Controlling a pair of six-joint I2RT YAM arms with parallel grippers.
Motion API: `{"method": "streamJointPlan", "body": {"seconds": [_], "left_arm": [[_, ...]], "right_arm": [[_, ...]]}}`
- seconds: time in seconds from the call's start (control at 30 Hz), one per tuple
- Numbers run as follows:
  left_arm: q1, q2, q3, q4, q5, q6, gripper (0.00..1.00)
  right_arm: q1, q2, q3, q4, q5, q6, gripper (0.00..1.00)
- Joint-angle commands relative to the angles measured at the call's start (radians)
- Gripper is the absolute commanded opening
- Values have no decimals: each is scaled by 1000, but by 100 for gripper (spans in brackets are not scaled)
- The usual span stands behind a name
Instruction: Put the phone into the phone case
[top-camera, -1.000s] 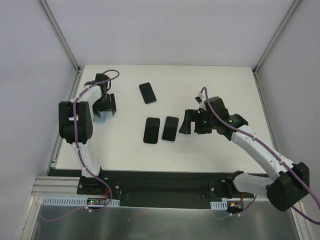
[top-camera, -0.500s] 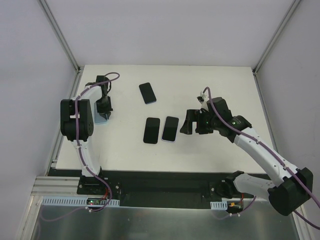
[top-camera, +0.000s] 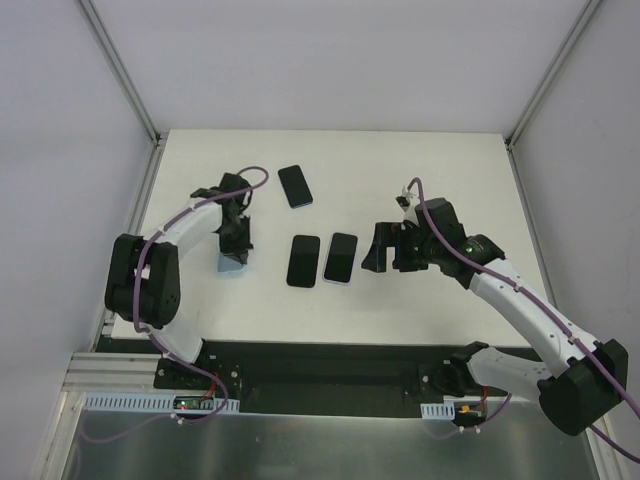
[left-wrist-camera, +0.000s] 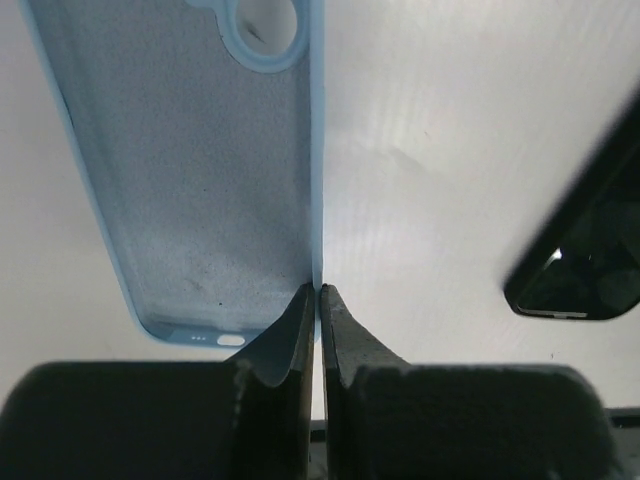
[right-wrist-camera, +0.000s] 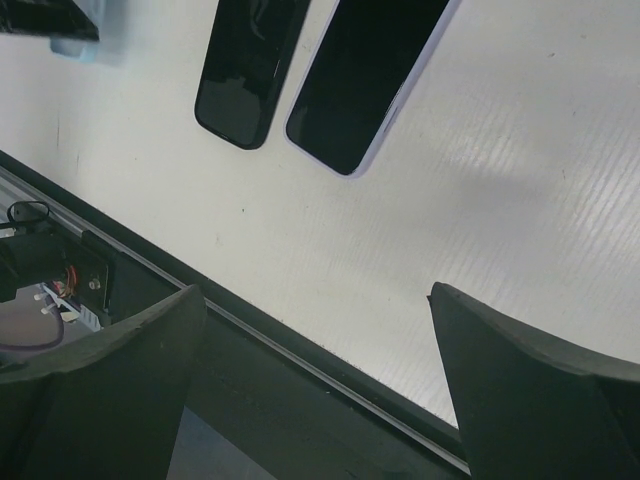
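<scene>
Pinching the bare-lined phone case (left-wrist-camera: 190, 170) wall: left tool (left-wrist-camera: 318, 300).

The left arm (top-camera: 190, 220) and right arm (top-camera: 525, 305) share one build: white tubular links joined by bulky black joint housings. A purple cable (top-camera: 252, 170) runs along each and loops free near the wrist. Their black bases (top-camera: 180, 366) sit on a dark rail just off the near edge of the worktop (top-camera: 440, 170). Small boards (top-camera: 186, 403) with tiny coloured lights lie beyond that edge. The left gripper (left-wrist-camera: 318, 292) and right gripper (right-wrist-camera: 312, 295) have matte black, wedge-shaped jaws with smooth faces.
</scene>
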Motion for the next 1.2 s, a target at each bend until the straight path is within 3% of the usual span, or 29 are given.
{"method": "streamJointPlan", "body": {"seconds": [0.0,0.17,0.33,0.43,0.47,0.53,0.57,0.63,0.67,0.87,1.17], "left_arm": [[-138,-40,-87,-35,28,-136,0],[-242,-64,-118,-33,-31,-182,0],[-255,-75,-150,10,8,-200,4],[-256,-93,-162,33,55,-229,25],[-256,-110,-159,31,57,-237,45],[-255,-132,-133,30,49,-252,62],[-256,-158,-119,24,37,-259,79],[-255,-178,-67,13,-36,-292,96],[-255,-185,-47,11,-50,-303,99],[-253,-54,219,-8,-241,-315,99],[-253,251,608,-16,-331,-283,99]], "right_arm": [[-4,-13,-5,18,5,3,97],[-5,-12,-14,16,8,0,97],[-4,-32,-26,13,13,9,96],[-2,-42,-14,7,24,9,96],[-4,-42,-10,4,27,8,96],[-5,-38,12,-7,36,-3,96],[-4,-33,18,-13,38,-8,96],[-4,-22,36,-36,57,-25,96],[-4,-24,37,-41,70,-28,96],[-2,-82,-9,-39,85,-17,96],[-4,-111,1,-65,91,-23,96]]}}
